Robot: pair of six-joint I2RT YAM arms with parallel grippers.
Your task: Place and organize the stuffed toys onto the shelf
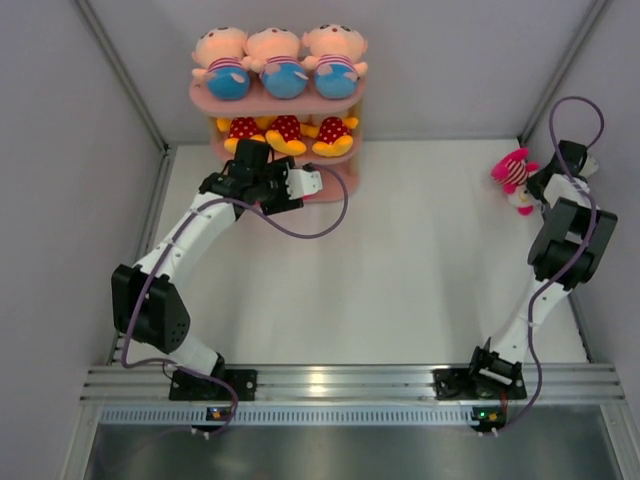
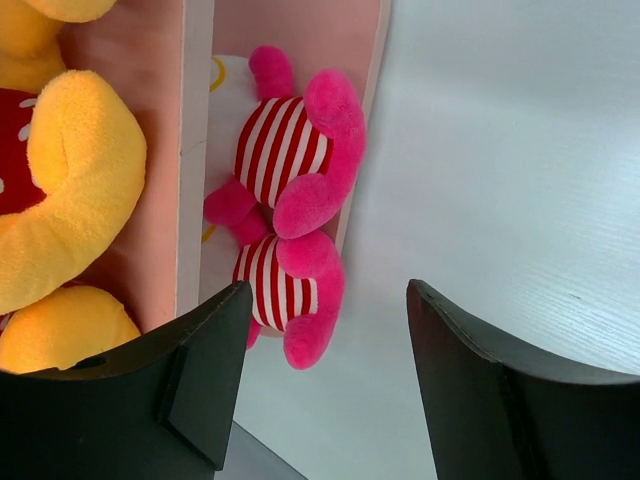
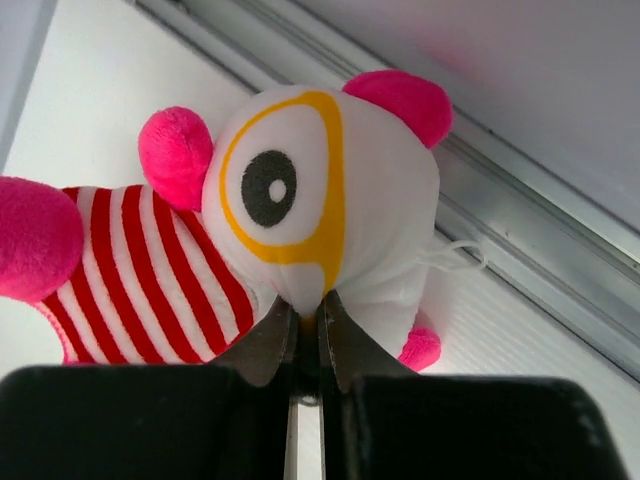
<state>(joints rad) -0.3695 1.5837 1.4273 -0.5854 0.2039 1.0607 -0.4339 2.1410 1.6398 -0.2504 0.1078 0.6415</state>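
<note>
The pink shelf [image 1: 205, 97] stands at the back centre. Three peach-headed dolls in blue pants [image 1: 282, 62] sit on its top board, and three yellow-orange toys with red dotted bodies [image 1: 286, 133] on the middle one. My left gripper [image 1: 305, 185] is open and empty at the shelf's lowest tier. In the left wrist view [image 2: 330, 290] it faces two pink-striped toys [image 2: 285, 150] lying there side by side. My right gripper [image 1: 540, 185] is at the far right, shut [image 3: 308, 300] on the white head of a third pink-striped toy [image 3: 300, 200], which also shows in the top view [image 1: 514, 178].
Grey walls close in the table on three sides, with a metal rail [image 3: 520, 230] along the right wall just behind the held toy. An aluminium rail [image 1: 350, 380] runs along the front by the arm bases. Purple cables [image 1: 330, 225] loop off both arms.
</note>
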